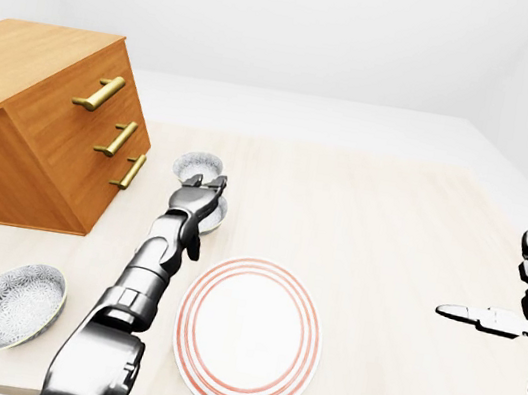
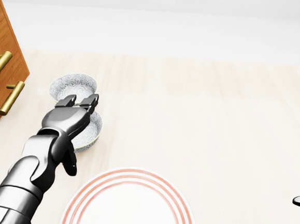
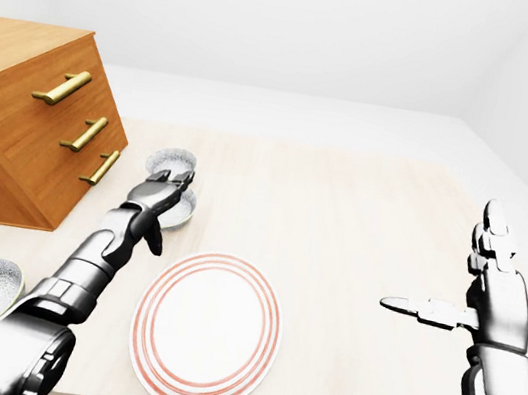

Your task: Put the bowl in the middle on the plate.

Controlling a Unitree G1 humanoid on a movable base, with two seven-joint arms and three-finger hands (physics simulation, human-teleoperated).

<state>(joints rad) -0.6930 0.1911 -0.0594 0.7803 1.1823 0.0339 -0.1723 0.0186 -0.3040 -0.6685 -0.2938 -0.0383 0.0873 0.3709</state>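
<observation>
Head view: your left hand [image 2: 69,117] comes in from 7 o'clock and sits over the left part of the middle bowl [image 2: 92,131]. Its two fingers [image 2: 91,100] are stretched toward 12 o'clock above the bowl's far rim, and the thumb [image 2: 70,164] hangs toward 6 o'clock on the near side. The hand is spread, not clamped on anything; contact with the rim cannot be told. The middle bowl rests on the table [image 2: 215,138], not on the plate [image 2: 129,209]. It lies at about 11 o'clock from the plate, near it but apart. The far bowl [image 2: 74,83] lies at 11 o'clock from the middle bowl, just beside it, and their rims appear to meet behind the fingers. Left-eye view: the near bowl [image 1: 13,306] lies at 9 o'clock from the plate, well apart, close to the table's near edge. The wooden drawer chest [image 1: 44,120] with brass handles [image 1: 99,93] stands at 10 o'clock. Right-eye view: your right hand [image 3: 493,297] is at 3 o'clock from the plate, well apart from it. It is spread and holds nothing, fingers up toward 12 o'clock and thumb pointing to 9 o'clock. The plate carries nothing.
</observation>
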